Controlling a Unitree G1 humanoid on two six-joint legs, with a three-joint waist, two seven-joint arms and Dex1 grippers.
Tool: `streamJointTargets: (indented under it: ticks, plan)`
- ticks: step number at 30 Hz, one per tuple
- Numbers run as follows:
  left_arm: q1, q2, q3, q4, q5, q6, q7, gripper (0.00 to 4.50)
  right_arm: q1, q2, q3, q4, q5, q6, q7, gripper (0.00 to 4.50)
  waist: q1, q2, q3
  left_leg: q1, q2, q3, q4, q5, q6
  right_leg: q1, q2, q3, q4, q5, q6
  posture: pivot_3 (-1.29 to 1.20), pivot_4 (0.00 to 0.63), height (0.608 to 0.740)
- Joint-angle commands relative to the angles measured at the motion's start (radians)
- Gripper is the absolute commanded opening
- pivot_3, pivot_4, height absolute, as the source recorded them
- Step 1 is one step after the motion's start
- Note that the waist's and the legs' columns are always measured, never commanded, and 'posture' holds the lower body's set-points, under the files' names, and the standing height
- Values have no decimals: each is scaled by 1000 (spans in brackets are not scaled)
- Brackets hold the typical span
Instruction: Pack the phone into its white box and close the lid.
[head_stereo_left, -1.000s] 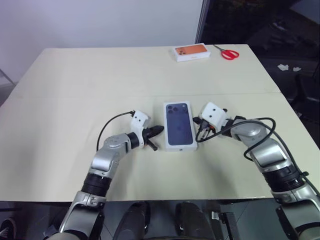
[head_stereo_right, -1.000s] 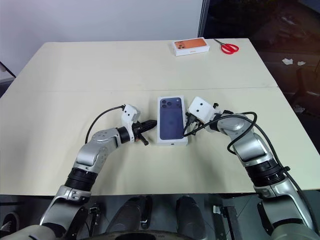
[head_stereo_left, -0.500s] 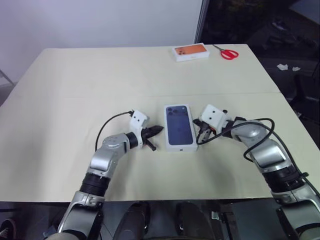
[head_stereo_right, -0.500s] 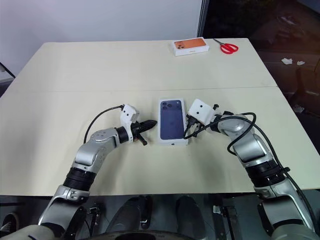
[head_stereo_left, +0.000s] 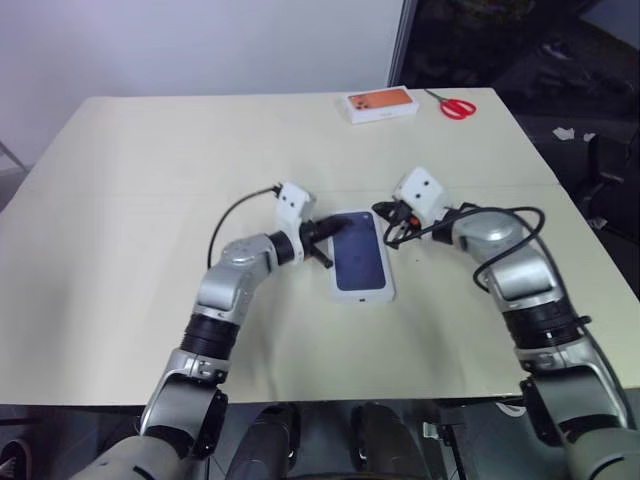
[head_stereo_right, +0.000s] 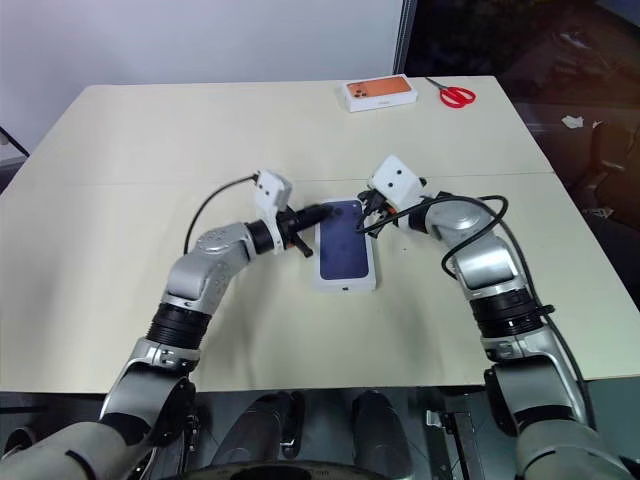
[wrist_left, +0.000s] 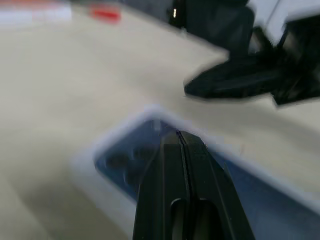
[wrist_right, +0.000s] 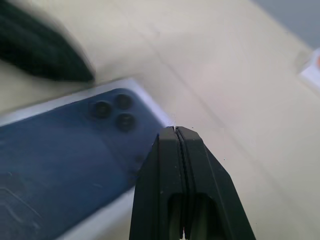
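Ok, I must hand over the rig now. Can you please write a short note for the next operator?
Left gripper: shut, holding nothing, tip at the lid's far left corner.
Right gripper: shut, holding nothing, tip at the far right corner.
Lid: flat at mid-table, phone print up; the phone and tray are presumably under it.
Done: the lid looks to be on.
Left: likely press it fully down and check it is seated; I cannot tell whether either tip touches it.
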Motion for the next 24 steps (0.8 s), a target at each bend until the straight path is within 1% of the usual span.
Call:
streamJointTargets:
  ticks: [1, 4, 5, 9, 13, 14, 15, 17, 18, 19, 22, 24]
  plan:
    - [36, 6, -68, 23, 62, -45, -22, 0, 76, 7, 33, 40, -27, -48, 4, 24, 3, 0, 0, 0, 0, 0, 0, 0, 0, 0, 0, 0, 0, 0, 0, 0, 150, 740]
    - [79, 21, -91, 2, 69, -28, -40, 0, 144, -16, 57, -11, -28, -56, 47, 24, 1, -1, -3, 2, -1, 0, 0, 0, 1, 2, -1, 0, 0, 0, 0, 0, 150, 740]
    - [101, 38, -96, -26, 67, -22, -55, 0, 172, -38, 57, -61, -5, -41, 87, 24, 0, -1, -4, 3, 0, 0, 0, -3, 6, 4, 0, 0, 0, 0, 0, 0, 150, 740]
    - [160, 86, -97, -115, 43, 18, -101, 0, 238, -93, 36, -211, 90, 31, 201, 24, -3, -1, -6, 5, 0, -1, -1, -4, 6, 5, 0, 0, -1, 0, 0, 0, 150, 740]
    - [200, 122, -65, -185, -6, 79, -129, 0, 268, -110, -2, -305, 170, 100, 237, 24, -2, -1, -6, 11, 1, -1, -2, -5, 7, 12, 0, 1, -3, 0, 0, 0, 150, 740]
    - [204, 130, -41, -196, -22, 98, -122, 0, 262, -99, -34, -317, 220, 164, 236, 24, -1, -1, -6, 11, 2, -1, -2, -5, 7, 12, 0, 0, -4, -1, 0, 0, 150, 740]
    - [205, 140, -22, -207, -32, 108, -118, 254, 251, -86, -65, -320, 263, 217, 227, 6, -1, -1, -6, 11, 2, -1, -2, -5, 7, 13, 0, 0, -4, -1, 0, 0, 150, 740]
    - [204, 165, 24, -235, -64, 140, -117, 901, 221, -72, -115, -309, 313, 267, 207, 564, 0, -1, -5, 11, 1, -1, -2, -5, 7, 12, 0, 0, -4, -1, 0, 0, 150, 740]
    - [203, 181, 43, -250, -71, 142, -117, 1397, 207, -72, -131, -304, 322, 270, 201, 937, 0, -1, -5, 10, 1, -1, -2, -5, 7, 12, 0, 0, -4, -1, 0, 0, 150, 740]
    - [205, 202, 72, -269, -88, 142, -123, 1849, 192, -75, -146, -294, 330, 270, 198, 1385, -2, -1, -5, 10, 1, -1, -2, -5, 7, 11, 0, 0, -3, -1, 0, 0, 150, 740]
    - [208, 247, 114, -301, -122, 157, -138, 3422, 169, -85, -171, -278, 354, 279, 200, 2962, -1, -1, -4, 5, 2, -1, -2, -5, 7, 5, 0, 1, -2, 0, 0, 0, 150, 740]
    - [222, 333, 180, -317, -159, 174, -189, 4442, 160, -106, -200, -278, 378, 275, 225, 4027, 1, -1, -4, 1, 2, -1, -1, -4, 6, 1, 0, 0, -2, 0, 0, 0, 150, 740]
